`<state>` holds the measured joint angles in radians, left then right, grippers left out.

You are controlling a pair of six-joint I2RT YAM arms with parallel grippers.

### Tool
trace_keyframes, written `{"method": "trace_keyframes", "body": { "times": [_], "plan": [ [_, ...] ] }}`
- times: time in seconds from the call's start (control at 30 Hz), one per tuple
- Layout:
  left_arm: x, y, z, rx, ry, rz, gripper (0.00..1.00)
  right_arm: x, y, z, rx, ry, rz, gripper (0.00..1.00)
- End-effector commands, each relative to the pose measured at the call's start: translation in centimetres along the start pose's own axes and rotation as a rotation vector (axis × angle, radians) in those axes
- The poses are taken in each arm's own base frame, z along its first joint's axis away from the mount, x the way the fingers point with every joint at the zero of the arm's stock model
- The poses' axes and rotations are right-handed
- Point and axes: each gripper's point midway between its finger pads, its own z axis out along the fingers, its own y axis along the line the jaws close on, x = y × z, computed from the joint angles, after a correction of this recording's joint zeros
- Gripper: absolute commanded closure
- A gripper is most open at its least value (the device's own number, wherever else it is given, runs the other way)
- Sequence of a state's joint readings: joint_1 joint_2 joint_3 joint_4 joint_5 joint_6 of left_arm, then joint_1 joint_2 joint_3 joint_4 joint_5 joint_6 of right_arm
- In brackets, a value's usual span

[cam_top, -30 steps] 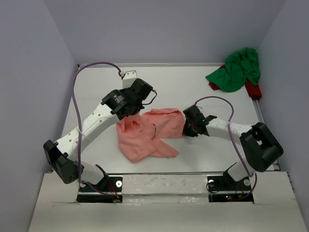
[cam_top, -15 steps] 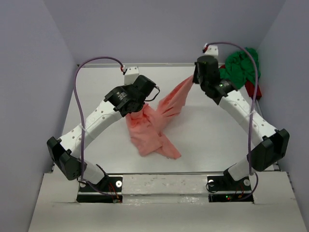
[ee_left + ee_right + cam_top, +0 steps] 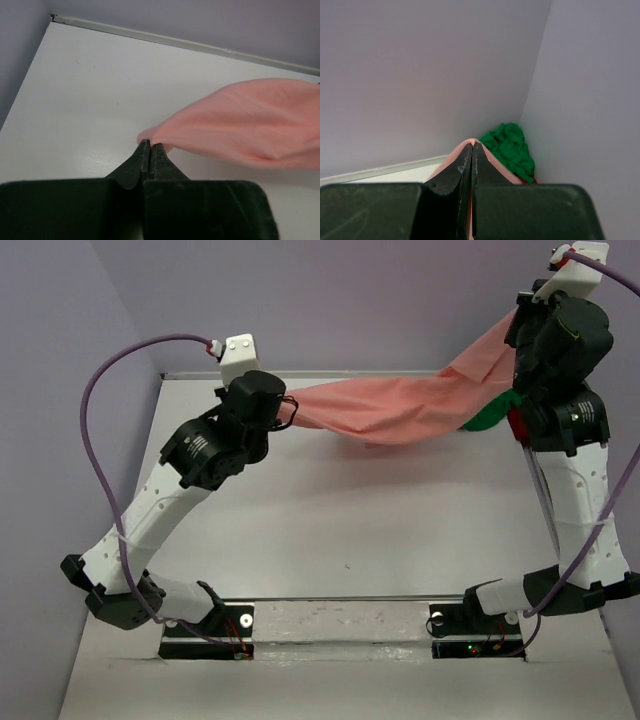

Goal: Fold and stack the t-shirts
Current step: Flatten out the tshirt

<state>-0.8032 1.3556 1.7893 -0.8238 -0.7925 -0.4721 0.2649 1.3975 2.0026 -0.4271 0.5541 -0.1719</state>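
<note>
left hand (image 3: 150,145): fingers pinched fully together on one edge of the pink t-shirt (image 3: 400,408), raised over the far-left part of the desk (image 3: 340,520)
right hand (image 3: 472,144): fingers closed tight on the opposite end of the pink t-shirt, held high at the far right, well above the left hand
pink t-shirt: clear of the desk, strung between both hands, bunched into a loose band, sagging mid-span, sloping up to the right
green t-shirt (image 3: 509,145): crumpled heap in the far-right corner, partly hidden behind the pink t-shirt in the top view
pink/green contact: cannot tell
</note>
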Motion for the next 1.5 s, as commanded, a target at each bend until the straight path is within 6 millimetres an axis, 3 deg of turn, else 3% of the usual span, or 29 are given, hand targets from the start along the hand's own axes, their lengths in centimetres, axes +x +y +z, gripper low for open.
{"method": "trace_keyframes", "body": {
  "times": [0.0, 0.13, 0.23, 0.4, 0.47, 0.57, 0.6, 0.67, 0.7, 0.73, 0.77, 0.8, 0.83, 0.9, 0.93, 1.03, 1.27, 1.33, 1.37, 1.43, 1.47],
  "plan": [
    [-5.4, 2.9, -3.5, 0.012, -0.141, -0.076, 1.0, -4.0, -1.2, -3.6, -0.076, -0.077, 0.03, 1.0],
    [-9.2, 4.1, -7.6, 0.147, -0.222, -0.183, 1.0, -8.4, -3.5, -7.6, -0.102, -0.185, 0.064, 1.0],
    [-11.4, 5.3, -10.4, 0.23, -0.294, -0.253, 1.0, -10.4, -5.2, -10.1, -0.099, -0.238, 0.095, 1.0],
    [-11.2, 6.0, -10.1, 0.17, -0.264, -0.236, 1.0, -10.5, -5.4, -10.9, -0.115, -0.239, 0.108, 1.0],
    [-10.2, 6.1, -9.3, 0.136, -0.241, -0.213, 1.0, -10.3, -5.1, -10.9, -0.128, -0.234, 0.112, 1.0],
    [-9.7, 7.4, -8.1, 0.014, -0.258, -0.178, 1.0, -9.5, -4.1, -9.2, -0.119, -0.208, 0.079, 1.0],
    [-9.0, 6.8, -6.8, -0.031, -0.235, -0.136, 1.0, -9.4, -3.8, -8.5, -0.111, -0.207, 0.07, 1.0],
    [-9.5, 7.0, -6.2, -0.102, -0.237, -0.116, 1.0, -9.2, -3.4, -7.0, -0.085, -0.2, 0.05, 1.0],
    [-9.0, 7.2, -4.5, -0.182, -0.216, -0.075, 1.0, -7.9, -2.2, -4.5, -0.06, -0.163, 0.0, 1.0],
    [-9.2, 7.5, -3.7, -0.214, -0.21, -0.08, 1.0, -7.5, -1.8, -3.4, -0.038, -0.151, -0.023, 1.0],
    [-10.1, 7.3, -3.3, -0.176, -0.199, -0.101, 1.0, -8.8, -2.3, -3.0, -0.008, -0.178, -0.039, 1.0],
    [-10.4, 7.7, -2.3, -0.189, -0.188, -0.102, 1.0, -8.9, -2.3, -2.0, 0.016, -0.179, -0.053, 1.0],
    [-10.7, 9.4, -0.4, -0.254, -0.179, -0.107, 1.0, -7.6, -1.1, 0.4, 0.021, -0.151, -0.084, 1.0],
    [-10.8, 10.8, 1.3, -0.299, -0.158, -0.101, 1.0, -9.0, -1.7, 1.4, 0.044, -0.191, -0.071, 1.0],
    [-10.9, 12.5, 2.9, -0.364, -0.137, -0.098, 1.0, -7.9, -1.4, 3.2, 0.048, -0.175, -0.083, 1.0],
    [-9.8, 14.3, 4.7, -0.429, -0.093, -0.099, 1.0, -7.4, -1.1, 4.4, 0.033, -0.174, -0.081, 1.0],
    [-9.4, 13.3, 4.4, -0.341, -0.089, -0.102, 1.0, -6.2, -0.6, 4.3, 0.005, -0.14, -0.083, 1.0],
    [-10.0, 13.2, 3.2, -0.296, -0.124, -0.125, 1.0, -7.3, -1.4, 3.2, 0.013, -0.162, -0.069, 1.0],
    [-9.2, 12.8, 3.4, -0.269, -0.106, -0.118, 1.0, -7.3, -1.4, 2.9, 0.006, -0.161, -0.07, 1.0],
    [-10.1, 12.8, 1.4, -0.218, -0.158, -0.153, 1.0, -8.5, -2.1, 1.4, 0.0, -0.187, -0.046, 1.0],
    [-9.2, 12.8, 1.4, -0.211, -0.146, -0.148, 1.0, -8.1, -2.1, 1.2, -0.004, -0.178, -0.046, 1.0]
  ]
}}
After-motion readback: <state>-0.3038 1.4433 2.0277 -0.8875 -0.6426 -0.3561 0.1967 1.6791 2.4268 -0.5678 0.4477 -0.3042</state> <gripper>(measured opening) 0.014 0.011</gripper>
